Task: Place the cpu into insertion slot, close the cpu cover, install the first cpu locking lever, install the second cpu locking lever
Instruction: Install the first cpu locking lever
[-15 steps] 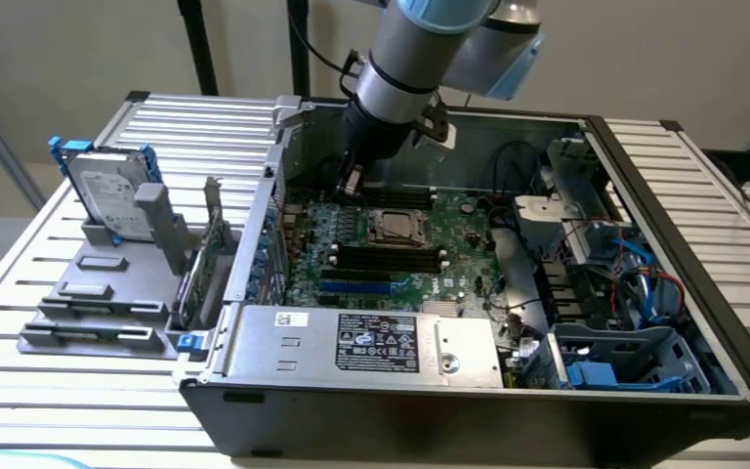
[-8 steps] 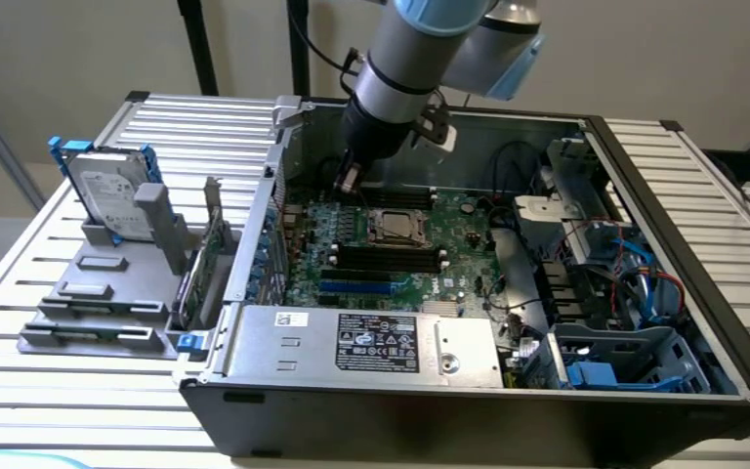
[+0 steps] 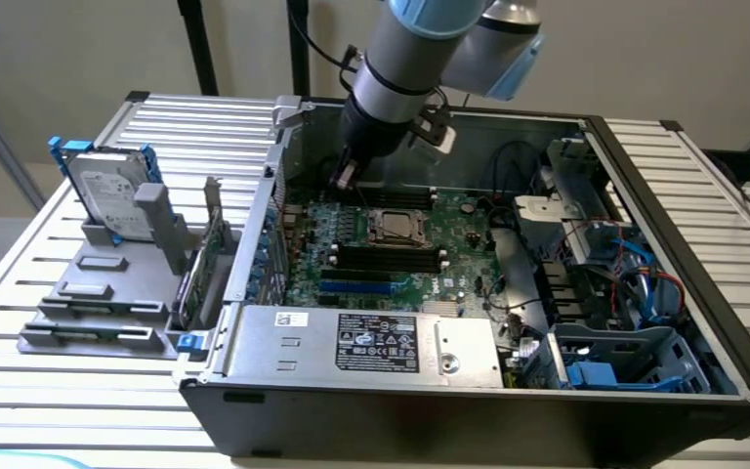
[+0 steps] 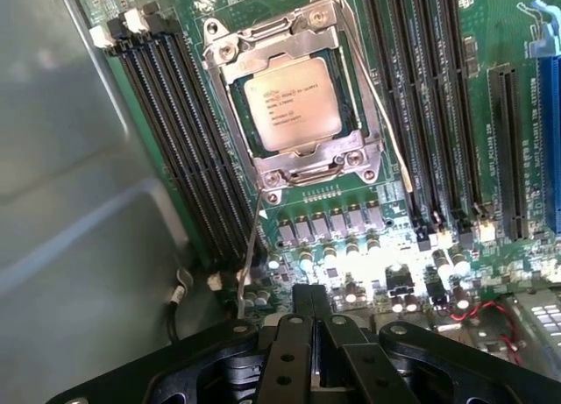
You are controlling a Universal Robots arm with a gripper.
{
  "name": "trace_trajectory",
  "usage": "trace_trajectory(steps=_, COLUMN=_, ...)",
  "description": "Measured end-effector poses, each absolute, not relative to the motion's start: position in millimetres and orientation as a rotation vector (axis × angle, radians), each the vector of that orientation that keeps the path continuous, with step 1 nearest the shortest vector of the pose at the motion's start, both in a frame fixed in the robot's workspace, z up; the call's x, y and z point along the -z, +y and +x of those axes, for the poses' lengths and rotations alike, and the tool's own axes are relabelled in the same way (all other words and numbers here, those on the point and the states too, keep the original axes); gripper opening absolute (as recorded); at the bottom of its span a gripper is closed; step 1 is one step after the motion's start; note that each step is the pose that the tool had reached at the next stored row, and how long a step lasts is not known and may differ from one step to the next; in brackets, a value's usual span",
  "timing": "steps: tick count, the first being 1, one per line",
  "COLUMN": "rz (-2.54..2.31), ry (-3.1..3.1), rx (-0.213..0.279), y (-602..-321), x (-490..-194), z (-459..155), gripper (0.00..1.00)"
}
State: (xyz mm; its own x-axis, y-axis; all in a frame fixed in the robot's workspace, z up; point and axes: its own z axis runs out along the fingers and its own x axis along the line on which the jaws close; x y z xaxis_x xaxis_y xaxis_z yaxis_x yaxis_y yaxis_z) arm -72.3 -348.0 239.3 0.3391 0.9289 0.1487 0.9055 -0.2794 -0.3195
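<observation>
Inside the open computer case (image 3: 414, 420), which lies on a slatted metal table (image 3: 75, 391), a green motherboard (image 3: 460, 249) is exposed to the exterior view. The cpu (image 4: 287, 102) is seated flat in the insertion slot (image 4: 365, 169) near the middle of the board, its pale metal top and printed lettering plainly seen. The cpu cover (image 4: 294, 38) is folded down over it, so that the chip is framed by the silvery plate and shown through the cut-out centre. One thin wire lever (image 4: 379, 115) is seen running along one side of the socket; whether it is hooked down cannot be told. A second wire lever (image 4: 251, 255) is seen reaching from a corner of the socket out towards the gripper, away from the cover.

The gripper (image 4: 313, 312) is clenched, its dark fingers pressed together with nothing held between them. It is held above the board, near the socket but apart from it, over a row of small capacitors (image 4: 351, 246). Long black memory slots (image 4: 188, 141) are ranged on both sides of the socket. Nearer the exterior view's camera, a grey labelled power-supply box (image 3: 362, 342) is mounted in the case. At the exterior view's left, a hard drive (image 3: 104, 195) is propped upright on a grey stand (image 3: 102, 283) on the table.
</observation>
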Motion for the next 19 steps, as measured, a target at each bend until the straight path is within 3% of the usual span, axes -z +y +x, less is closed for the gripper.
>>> trace_trajectory(steps=19, rz=-2.341, ry=-1.44, rx=-0.029, y=-348.1, x=-239.7, z=-81.0, gripper=0.11)
